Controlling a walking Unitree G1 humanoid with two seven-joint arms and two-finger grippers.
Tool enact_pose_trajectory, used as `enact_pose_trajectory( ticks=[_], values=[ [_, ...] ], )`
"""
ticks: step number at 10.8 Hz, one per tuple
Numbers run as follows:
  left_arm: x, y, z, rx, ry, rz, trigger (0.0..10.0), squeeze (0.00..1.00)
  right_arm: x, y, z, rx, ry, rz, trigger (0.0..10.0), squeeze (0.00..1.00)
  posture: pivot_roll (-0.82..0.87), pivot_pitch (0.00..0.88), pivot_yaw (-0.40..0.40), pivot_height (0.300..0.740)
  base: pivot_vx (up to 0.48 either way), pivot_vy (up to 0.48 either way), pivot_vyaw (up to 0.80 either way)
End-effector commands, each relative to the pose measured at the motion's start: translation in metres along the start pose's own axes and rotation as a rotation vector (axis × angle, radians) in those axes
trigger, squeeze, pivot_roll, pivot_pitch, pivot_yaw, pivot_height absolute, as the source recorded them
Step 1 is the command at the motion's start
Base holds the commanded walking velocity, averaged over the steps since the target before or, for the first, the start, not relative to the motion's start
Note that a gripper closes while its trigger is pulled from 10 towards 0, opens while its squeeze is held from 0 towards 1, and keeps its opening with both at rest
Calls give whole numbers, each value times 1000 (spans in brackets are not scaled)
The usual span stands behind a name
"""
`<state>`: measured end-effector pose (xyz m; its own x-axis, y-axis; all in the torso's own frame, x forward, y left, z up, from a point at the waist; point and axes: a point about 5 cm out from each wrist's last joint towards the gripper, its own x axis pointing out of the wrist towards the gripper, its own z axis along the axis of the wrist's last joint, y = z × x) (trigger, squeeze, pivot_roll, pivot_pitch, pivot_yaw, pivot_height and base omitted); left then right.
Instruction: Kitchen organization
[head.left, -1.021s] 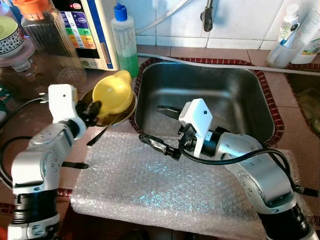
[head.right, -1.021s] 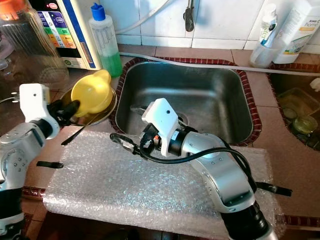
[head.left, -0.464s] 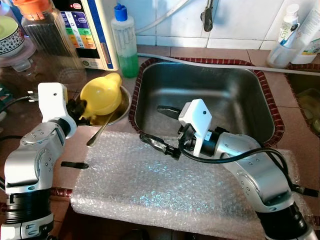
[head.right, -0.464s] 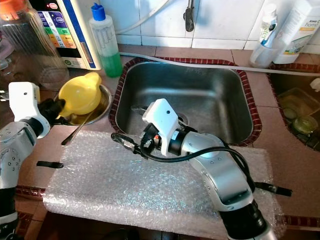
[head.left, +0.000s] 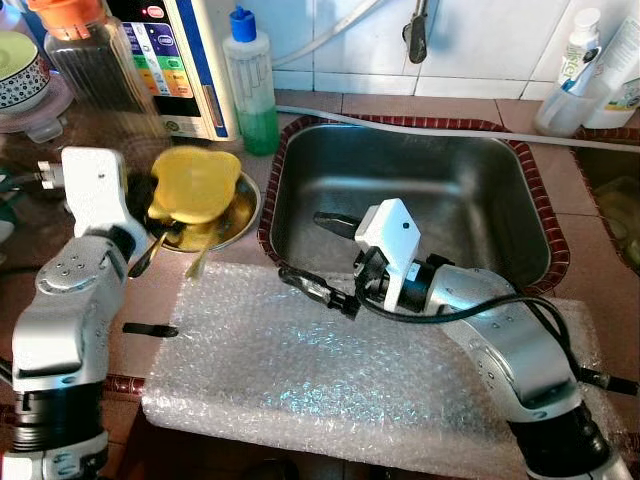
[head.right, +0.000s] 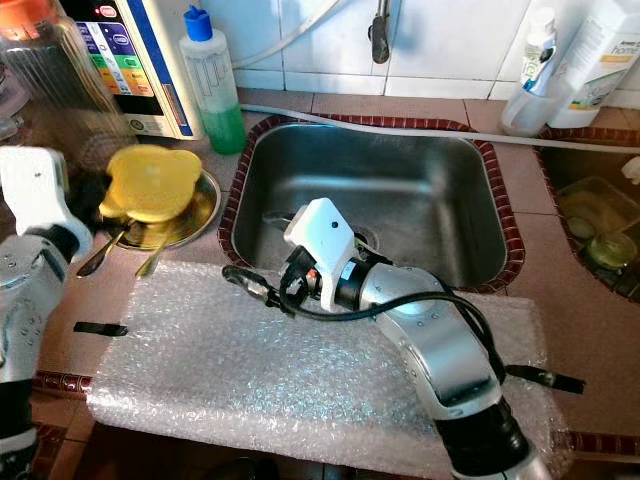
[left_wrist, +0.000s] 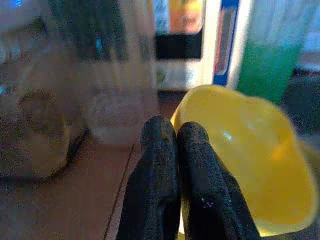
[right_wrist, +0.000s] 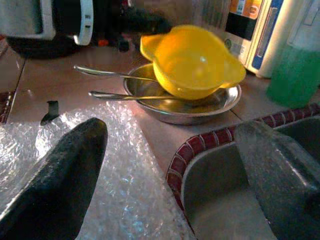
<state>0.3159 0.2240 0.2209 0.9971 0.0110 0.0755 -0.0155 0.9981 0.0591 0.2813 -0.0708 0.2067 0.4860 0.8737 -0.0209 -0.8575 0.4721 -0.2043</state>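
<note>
The left gripper (left_wrist: 177, 135) is holding a yellow bowl (head.left: 194, 184) by its rim, its 2 fingers (left_wrist: 156, 165) pressed together on the near edge. The bowl is hanging tilted just above a shallow metal dish (head.left: 240, 213) on the brown surface (head.left: 160, 290), left of the sink (head.left: 480, 200). In the head views the bowl is looking blurred. 2 spoons (right_wrist: 112, 74) are lying with their bowls in the dish and their handles reaching out over the surface toward a sheet of bubble wrap (head.left: 330, 370).

The right gripper (head.left: 318, 290) is hanging low over the far edge of the bubble wrap, just in front of the sink's near rim, pointing toward the dish. Its 2 fingers (right_wrist: 60, 170) are spread wide apart with nothing between them.

Behind the dish, a green soap bottle (head.left: 250, 85) with a blue cap is standing beside a white appliance (head.left: 180, 60) with coloured buttons, and a clear jar (head.left: 95, 70) with an orange lid is standing further left. The steel sink is empty. More bottles (head.left: 575, 70) are standing at the far right by the tiled wall.
</note>
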Motion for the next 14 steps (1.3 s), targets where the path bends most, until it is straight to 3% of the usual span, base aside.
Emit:
enact_pose_trajectory(
  ticks=[1, 4, 8, 11, 13, 14],
  values=[
    [-4, -6, 5, 20, -47, -24, 0, 0, -1, -7, 2, 1, -12, -45, 10000, 0, -86, 185, 58, 740, 0, 0, 0],
    [-6, -15, 0, 24, -70, -75, 0, 0, -1, -18, 2, 14, -20, -120, 10000, 0, -88, 182, 60, 740, 0, 0, 0],
    [-4, -13, 1, 29, -95, -73, 0, 0, -2, -21, 0, 15, -21, -141, 10000, 0, -93, 177, 63, 740, 0, 0, 0],
    [-11, -33, 24, 55, -270, -186, 0, 0, -6, -48, 3, 64, -57, -321, 10000, 0, -92, 173, 54, 740, 0, 0, 0],
    [-11, -38, 22, 58, -277, -204, 0, 0, -9, -59, 5, 81, -76, -362, 10000, 0, -92, 171, 50, 740, 0, 0, 0],
    [-10, -38, 13, 103, -225, -209, 0, 0, -9, -62, 5, 85, -79, -375, 10000, 0, -95, 171, 49, 740, 0, 0, 0]
  ],
)
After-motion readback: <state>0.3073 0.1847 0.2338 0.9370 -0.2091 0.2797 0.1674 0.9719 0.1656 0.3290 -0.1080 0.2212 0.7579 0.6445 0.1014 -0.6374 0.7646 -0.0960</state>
